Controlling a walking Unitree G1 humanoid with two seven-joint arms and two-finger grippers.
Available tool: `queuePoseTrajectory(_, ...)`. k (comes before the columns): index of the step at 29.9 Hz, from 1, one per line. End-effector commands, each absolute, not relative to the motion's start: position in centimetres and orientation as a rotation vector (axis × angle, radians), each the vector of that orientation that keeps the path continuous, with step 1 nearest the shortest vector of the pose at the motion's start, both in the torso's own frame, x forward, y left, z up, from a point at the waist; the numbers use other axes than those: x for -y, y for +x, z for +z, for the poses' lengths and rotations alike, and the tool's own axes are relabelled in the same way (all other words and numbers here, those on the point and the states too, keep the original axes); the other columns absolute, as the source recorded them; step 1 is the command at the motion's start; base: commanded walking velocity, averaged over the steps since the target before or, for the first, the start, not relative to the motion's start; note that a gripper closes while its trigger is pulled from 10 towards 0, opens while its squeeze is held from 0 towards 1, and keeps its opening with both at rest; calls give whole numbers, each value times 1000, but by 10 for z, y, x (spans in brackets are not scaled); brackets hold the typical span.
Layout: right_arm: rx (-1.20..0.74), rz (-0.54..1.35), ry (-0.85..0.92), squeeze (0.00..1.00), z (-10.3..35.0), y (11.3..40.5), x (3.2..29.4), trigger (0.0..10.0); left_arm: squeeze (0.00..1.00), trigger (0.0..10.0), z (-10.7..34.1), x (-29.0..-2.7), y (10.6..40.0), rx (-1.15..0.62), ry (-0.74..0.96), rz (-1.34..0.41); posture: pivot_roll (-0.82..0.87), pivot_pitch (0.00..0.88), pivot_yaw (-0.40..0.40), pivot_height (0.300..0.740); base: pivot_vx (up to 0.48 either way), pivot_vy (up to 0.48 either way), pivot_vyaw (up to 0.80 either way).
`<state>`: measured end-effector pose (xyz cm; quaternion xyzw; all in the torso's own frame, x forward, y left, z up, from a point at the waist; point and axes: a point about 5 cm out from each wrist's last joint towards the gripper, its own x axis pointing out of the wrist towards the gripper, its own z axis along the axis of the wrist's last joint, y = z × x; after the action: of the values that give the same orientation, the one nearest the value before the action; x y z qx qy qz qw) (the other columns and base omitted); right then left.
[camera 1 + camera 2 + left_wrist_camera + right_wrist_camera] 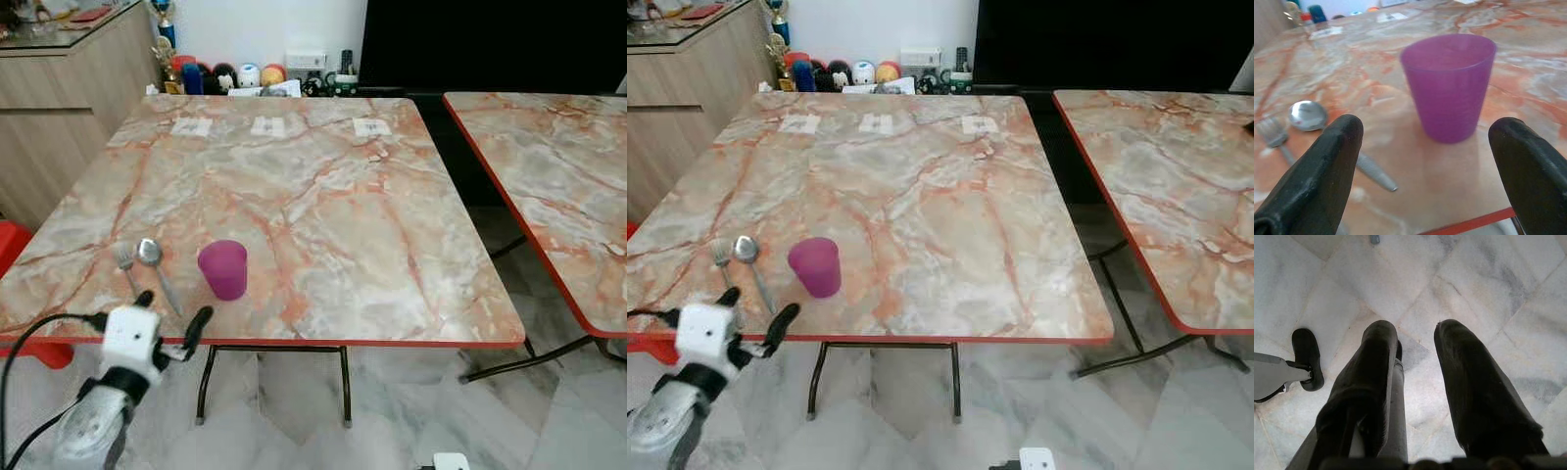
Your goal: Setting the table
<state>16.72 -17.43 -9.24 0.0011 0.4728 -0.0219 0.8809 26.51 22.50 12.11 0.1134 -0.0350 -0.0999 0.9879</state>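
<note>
A purple plastic cup [224, 268] stands upright near the front left edge of the marble-patterned table [323, 206]. Left of it lie a metal spoon [149, 253] and a fork [123, 257], side by side with their handles toward me. My left gripper [174, 306] hovers at the table's front edge, just short of the cup. It is wide open, with the cup [1449, 83] centred beyond its fingers [1327, 166]. My right gripper [1415, 328] hangs over the floor with a narrow gap between its fingers and nothing in it.
A second marble table [549, 166] stands to the right across a gap. A wooden cabinet [59, 88] and a red stool [12, 250] are at the left. Small toys and boxes [245, 76] line the far wall. Three paper labels [266, 126] lie near the table's far edge.
</note>
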Motion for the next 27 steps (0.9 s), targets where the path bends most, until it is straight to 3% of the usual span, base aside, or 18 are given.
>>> queuePoseTrajectory(1,-1004,-61,13,0,-95,162,175,10000,0,10000,118,-228,264,34,241,-221,63,89,-10,740,0,0,0)
queuePoseTrajectory(8,-1006,-66,14,0,-95,162,176,10000,0,10000,130,-254,260,-47,283,-316,71,91,-10,740,0,0,0)
queuePoseTrajectory(11,-1008,-62,14,0,-95,161,175,10000,0,10000,138,-267,269,-11,301,-229,82,89,-11,740,0,0,0)
queuePoseTrajectory(17,-999,-54,16,0,-94,164,173,10000,0,10000,117,-242,278,-2,191,-201,64,86,-15,740,0,0,0)
queuePoseTrajectory(27,-998,-66,11,0,-94,164,177,10000,0,10000,113,-225,294,-2,121,-222,58,84,-15,740,0,0,0)
